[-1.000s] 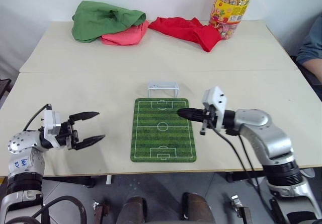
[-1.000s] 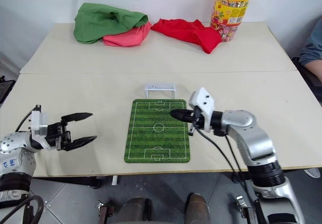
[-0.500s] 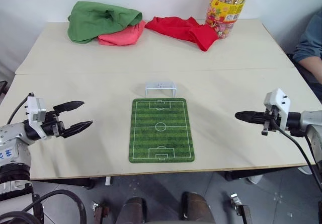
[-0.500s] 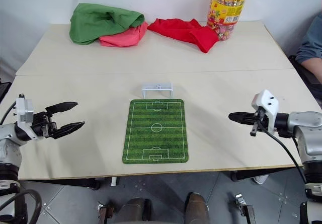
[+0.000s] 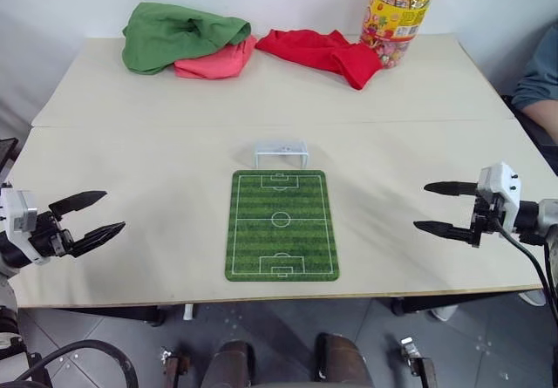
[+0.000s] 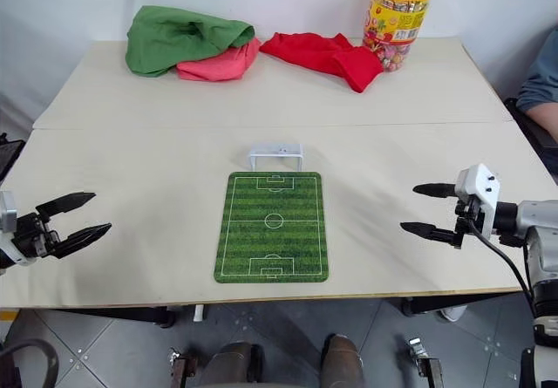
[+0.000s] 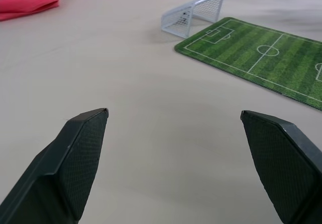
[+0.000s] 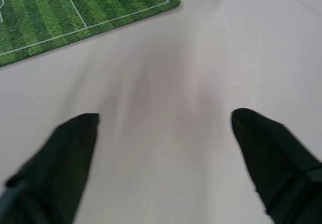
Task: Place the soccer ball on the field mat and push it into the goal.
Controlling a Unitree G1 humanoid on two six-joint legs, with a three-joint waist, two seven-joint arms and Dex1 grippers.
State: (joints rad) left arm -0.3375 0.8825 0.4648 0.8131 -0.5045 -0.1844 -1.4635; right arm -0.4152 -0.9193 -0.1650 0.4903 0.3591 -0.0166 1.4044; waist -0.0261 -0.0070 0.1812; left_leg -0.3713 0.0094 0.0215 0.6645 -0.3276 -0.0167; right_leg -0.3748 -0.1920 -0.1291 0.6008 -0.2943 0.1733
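The field mat (image 5: 282, 225) is lying flat near the front middle of the table (image 5: 174, 144), its long side running away from the robot. The goal (image 5: 282, 153) is standing upright just beyond the mat's far short edge, close to it, with its open mouth facing the mat; whether the frame is touching the mat cannot be told. The soccer ball cannot be made out on the mat, in the goal mouth or at either gripper. The left gripper (image 5: 96, 216) is hovering at the table's left front edge, well apart from the mat, its two black fingers spread wide with nothing between them. The right gripper (image 5: 440, 207) is hovering over the table's right side, also well apart from the mat, pointing inward toward it, its jaws likewise standing wide apart and carrying nothing. At the far end of the table a green cloth (image 5: 179, 33) is lying bunched over a pink cloth (image 5: 214, 61), a red cloth (image 5: 324, 51) is lying beside them, and a candy jar (image 5: 399, 9) with an orange lid is standing just beyond the red cloth. A person's sleeve (image 5: 539, 78) is showing at the right edge.
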